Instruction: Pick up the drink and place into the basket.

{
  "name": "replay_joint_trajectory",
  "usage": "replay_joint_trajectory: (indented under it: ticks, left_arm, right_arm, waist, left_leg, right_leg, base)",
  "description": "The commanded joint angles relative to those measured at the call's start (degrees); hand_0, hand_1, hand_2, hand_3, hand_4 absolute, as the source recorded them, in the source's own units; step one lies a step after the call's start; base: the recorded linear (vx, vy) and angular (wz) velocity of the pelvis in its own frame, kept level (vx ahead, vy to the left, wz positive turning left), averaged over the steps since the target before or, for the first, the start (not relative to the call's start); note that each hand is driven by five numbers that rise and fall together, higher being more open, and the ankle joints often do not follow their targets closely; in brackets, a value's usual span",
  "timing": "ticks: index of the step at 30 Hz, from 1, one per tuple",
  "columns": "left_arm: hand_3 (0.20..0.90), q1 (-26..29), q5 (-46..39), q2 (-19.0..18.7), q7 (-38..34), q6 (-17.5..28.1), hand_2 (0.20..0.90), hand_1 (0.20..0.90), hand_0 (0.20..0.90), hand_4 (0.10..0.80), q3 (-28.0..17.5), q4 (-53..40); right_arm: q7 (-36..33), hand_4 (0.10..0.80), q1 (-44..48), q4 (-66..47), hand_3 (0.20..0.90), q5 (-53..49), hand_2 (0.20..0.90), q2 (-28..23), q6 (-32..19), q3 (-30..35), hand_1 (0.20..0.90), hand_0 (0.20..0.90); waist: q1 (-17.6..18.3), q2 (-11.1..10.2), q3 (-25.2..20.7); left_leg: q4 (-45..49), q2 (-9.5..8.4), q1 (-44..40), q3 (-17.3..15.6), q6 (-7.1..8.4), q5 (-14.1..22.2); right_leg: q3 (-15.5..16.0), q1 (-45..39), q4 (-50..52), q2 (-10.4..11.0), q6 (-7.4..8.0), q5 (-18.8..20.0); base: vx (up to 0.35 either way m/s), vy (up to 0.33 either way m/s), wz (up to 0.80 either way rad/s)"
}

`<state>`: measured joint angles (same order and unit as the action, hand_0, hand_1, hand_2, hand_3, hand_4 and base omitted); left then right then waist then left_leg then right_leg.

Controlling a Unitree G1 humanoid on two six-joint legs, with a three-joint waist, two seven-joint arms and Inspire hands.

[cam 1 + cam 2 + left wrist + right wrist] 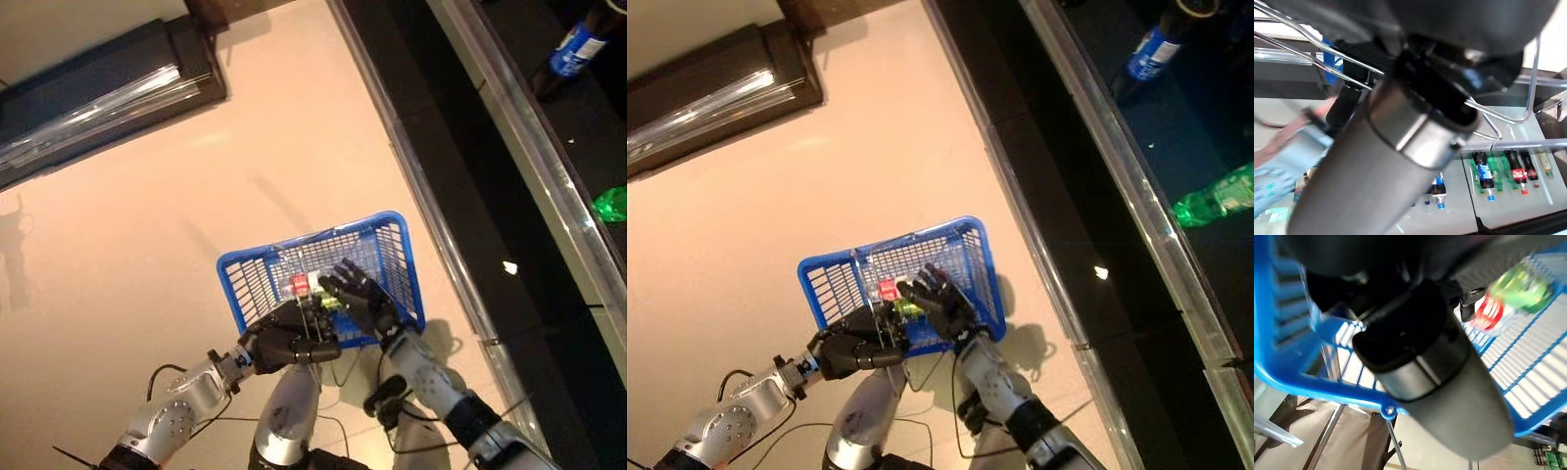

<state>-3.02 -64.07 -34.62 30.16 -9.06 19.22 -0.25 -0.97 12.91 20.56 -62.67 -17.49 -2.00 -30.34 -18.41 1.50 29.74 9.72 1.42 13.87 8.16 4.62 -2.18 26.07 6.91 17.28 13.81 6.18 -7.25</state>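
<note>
A blue plastic basket (323, 236) hangs low in front of me over the pale floor. My left hand (286, 339) is shut on its wire handle (1501, 117) at the near rim. Inside lie two drinks (302, 286), a clear bottle with a red label and a green bottle, also clear in the right wrist view as the drinks (1498, 301) resting on the slatted bottom. My right hand (359, 298) hovers over the basket's near right part, just beside the bottles, with fingers spread and holding nothing.
A dark glass-fronted cooler runs along the right, with a blue-labelled bottle (578, 47) and a green bottle (613, 204) inside. Its metal rail (509, 127) borders the floor. A dark low cabinet (98, 88) stands at the far left.
</note>
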Motion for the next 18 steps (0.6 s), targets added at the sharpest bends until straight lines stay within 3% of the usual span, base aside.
replay_joint_trajectory:
  ticks: [1,9,15,18]
  left_arm:
    - [0.200,-2.26,-2.56,5.74,6.01,10.70,0.300,0.300,0.300,0.100,2.24,-12.42]
    - [0.200,-4.43,-0.84,7.51,-0.54,14.70,0.300,0.300,0.300,0.100,0.58,-7.47]
    - [0.200,-6.46,12.67,9.48,-14.16,21.71,0.300,0.300,0.300,0.100,-3.55,2.84]
    - [0.200,-7.31,17.07,10.41,-19.72,21.35,0.300,0.300,0.300,0.100,-6.43,10.04]
  right_arm:
    - [9.58,0.800,-5.00,-9.25,0.900,0.98,0.900,-0.96,-3.50,-1.03,0.900,0.900]
    - [15.24,0.800,-11.96,-12.75,0.900,1.75,0.900,-2.25,-3.59,0.97,0.900,0.900]
    - [24.22,0.800,-17.77,-14.83,0.900,3.89,0.900,-1.60,-3.45,2.92,0.900,0.900]
    - [27.17,0.800,-20.14,-13.29,0.900,3.91,0.900,-1.06,-2.62,4.26,0.900,0.900]
  waist:
    - [2.66,-1.67,-6.82]
    - [5.61,-3.57,-11.05]
    - [7.87,-4.42,-15.57]
    - [8.62,-4.36,-17.42]
  left_leg:
    - [-4.49,-1.48,-2.68,-5.87,-3.27,-1.05]
    - [-8.00,-0.26,-5.72,-8.24,-3.10,-1.44]
    - [-8.57,0.30,-9.26,-11.14,-3.44,-0.07]
    - [-9.16,0.19,-11.34,-12.08,-3.89,0.42]
  right_leg:
    - [-3.21,-1.21,-7.82,-2.78,1.16,8.12]
    - [-6.41,-2.75,-11.74,-3.14,2.62,9.90]
    - [-8.41,-4.70,-12.43,-1.92,4.07,10.06]
    - [-9.37,-5.89,-11.30,-1.29,4.74,9.97]
  base:
    - [-0.017,-0.001,-0.15]
    - [0.012,0.006,-0.21]
    - [0.051,0.046,-0.23]
    - [0.078,0.046,-0.14]
